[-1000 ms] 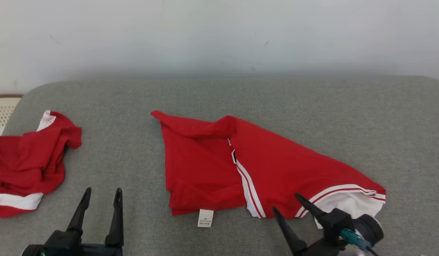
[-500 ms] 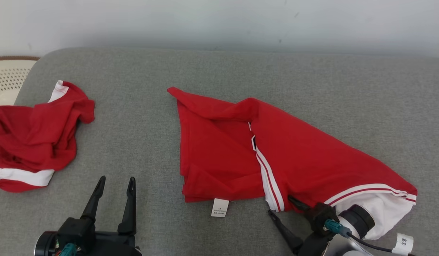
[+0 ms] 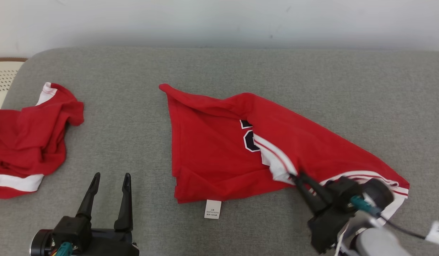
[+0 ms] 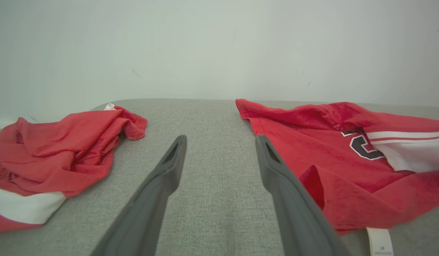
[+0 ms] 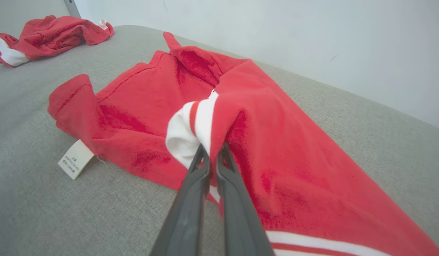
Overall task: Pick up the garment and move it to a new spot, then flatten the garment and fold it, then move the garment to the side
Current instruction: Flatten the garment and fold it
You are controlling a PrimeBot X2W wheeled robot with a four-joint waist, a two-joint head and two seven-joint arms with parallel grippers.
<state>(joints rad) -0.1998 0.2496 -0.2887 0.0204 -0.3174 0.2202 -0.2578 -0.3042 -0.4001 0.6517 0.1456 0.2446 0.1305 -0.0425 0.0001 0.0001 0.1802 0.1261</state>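
One red garment (image 3: 212,160) sits pinched in the right gripper (image 3: 294,176).

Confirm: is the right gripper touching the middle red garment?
Touching. Right wrist view: the right gripper is shut on the garment, pinching its striped trim.

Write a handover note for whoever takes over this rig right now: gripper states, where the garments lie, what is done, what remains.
Right gripper: jaws shut on the white-and-red striped trim of the red jersey.
Left gripper: jaws open, holding nothing, above the grey cushion between the jersey and a second crumpled red garment at far left.
Done: the trim is gripped. The jersey lies rumpled, partly folded over itself, care label at its near edge.
Left: lift and move it, flatten, fold, set aside.
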